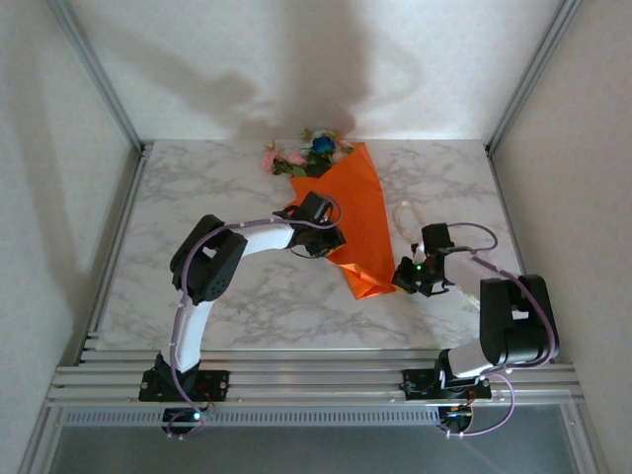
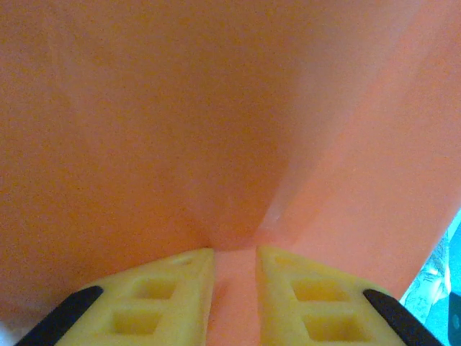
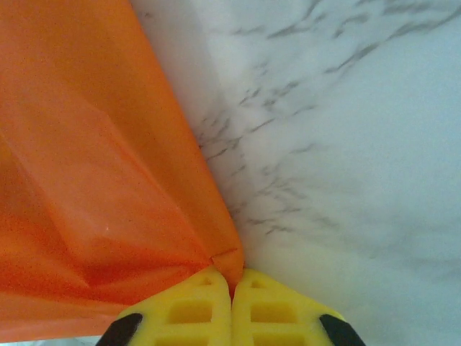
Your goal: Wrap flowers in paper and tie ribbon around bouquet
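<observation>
Jaws of the left gripper (image 2: 235, 254) stand narrowly apart, their yellow fingers (image 2: 162, 292) pinching a gathered fold of the bright orange sheet of thin wrapping paper (image 1: 357, 212). Jaws of the right gripper (image 3: 231, 280) are pressed together on the sheet's pointed near corner.

White, grey-veined marble table (image 1: 197, 197): the work surface.

Orange sheet: folded into a long cone lying slantwise at the table's centre, wide end far, narrow end near. The left gripper is at its left edge, mid-length. The right gripper is at its near right tip.

Small bunch of artificial pink and blue flowers with green leaves (image 1: 311, 153): protruding from the cone's far end.

Thin cream-white ribbon (image 1: 405, 219): on the table, just right of the cone.
</observation>
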### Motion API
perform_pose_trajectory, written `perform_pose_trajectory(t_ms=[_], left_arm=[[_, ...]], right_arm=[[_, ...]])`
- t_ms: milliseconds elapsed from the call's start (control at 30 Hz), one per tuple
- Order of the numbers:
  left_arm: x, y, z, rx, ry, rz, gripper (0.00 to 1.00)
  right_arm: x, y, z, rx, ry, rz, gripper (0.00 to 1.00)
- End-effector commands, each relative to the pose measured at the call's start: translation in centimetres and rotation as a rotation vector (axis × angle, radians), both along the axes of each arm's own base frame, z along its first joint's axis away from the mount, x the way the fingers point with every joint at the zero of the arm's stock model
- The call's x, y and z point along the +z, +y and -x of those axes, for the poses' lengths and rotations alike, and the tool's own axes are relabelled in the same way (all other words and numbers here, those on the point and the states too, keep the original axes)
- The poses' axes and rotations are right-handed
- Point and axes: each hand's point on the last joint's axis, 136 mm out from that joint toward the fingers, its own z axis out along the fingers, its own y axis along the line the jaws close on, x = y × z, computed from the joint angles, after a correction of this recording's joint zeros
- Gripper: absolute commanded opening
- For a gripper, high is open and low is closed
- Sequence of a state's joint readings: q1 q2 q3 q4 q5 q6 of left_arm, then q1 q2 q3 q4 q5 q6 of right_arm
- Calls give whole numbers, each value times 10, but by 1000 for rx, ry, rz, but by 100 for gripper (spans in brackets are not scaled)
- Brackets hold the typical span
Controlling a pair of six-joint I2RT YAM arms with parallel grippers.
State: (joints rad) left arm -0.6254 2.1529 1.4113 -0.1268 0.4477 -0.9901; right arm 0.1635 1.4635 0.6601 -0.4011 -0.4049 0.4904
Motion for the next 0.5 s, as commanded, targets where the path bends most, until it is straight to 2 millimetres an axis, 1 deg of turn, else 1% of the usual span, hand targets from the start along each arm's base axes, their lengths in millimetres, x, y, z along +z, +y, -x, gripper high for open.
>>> perform_pose_trajectory(t_ms=[0,67,167,233,300,367,433,467], left_arm=[[-52,63,15,68,97,-234,24],[-47,75,13,75,80,-263,27],[-30,91,7,83,36,-305,38],[-9,100,3,86,-6,-339,46],[16,104,-1,88,-52,-354,48],[46,100,-1,82,-94,-334,49],[78,85,4,53,-124,-289,49],[92,72,9,26,-132,-260,49]], right_arm=[[17,22,7,45,-9,-20,0],[25,34,14,68,-9,-2,0],[25,50,29,83,16,30,0],[22,57,35,86,25,52,0],[18,61,36,88,20,68,0],[15,64,35,94,21,67,0],[12,67,34,103,22,69,0],[12,69,34,110,23,69,0]])
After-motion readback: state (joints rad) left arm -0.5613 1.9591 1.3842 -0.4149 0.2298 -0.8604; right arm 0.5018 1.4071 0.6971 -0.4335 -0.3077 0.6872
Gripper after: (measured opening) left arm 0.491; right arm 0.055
